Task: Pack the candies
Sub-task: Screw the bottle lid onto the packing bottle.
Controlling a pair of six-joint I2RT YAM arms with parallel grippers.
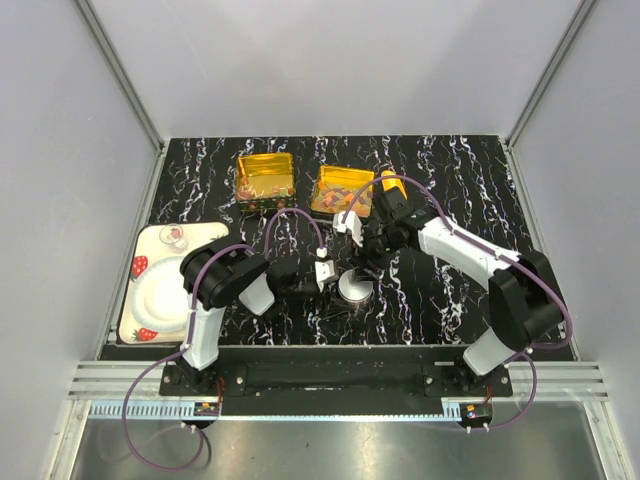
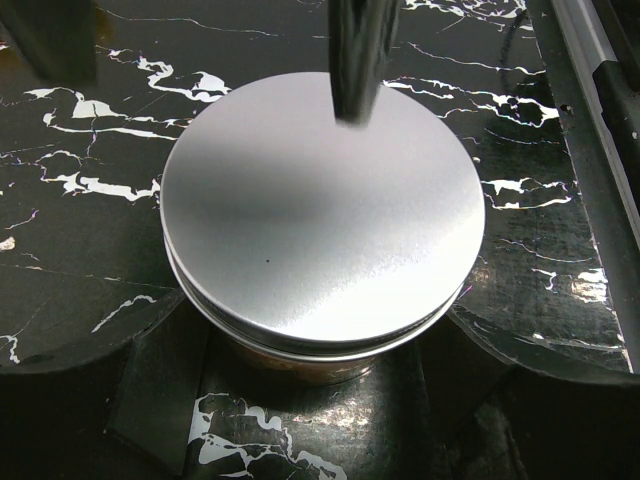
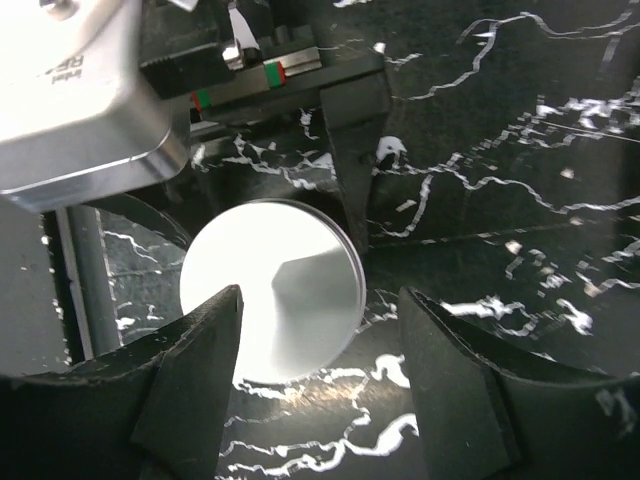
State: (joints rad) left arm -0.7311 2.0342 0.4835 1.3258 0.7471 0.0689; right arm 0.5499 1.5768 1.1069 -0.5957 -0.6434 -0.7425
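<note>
Tiny multicoloured candies in gold tins; left gripper tight on silver-lidded jar; right gripper agape

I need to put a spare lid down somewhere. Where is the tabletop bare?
The back right corner of the table is bare, as is the strip left of the left gold tin, behind the plate. It is crowded mid-table, around the round tin and the right gold tin.
</note>
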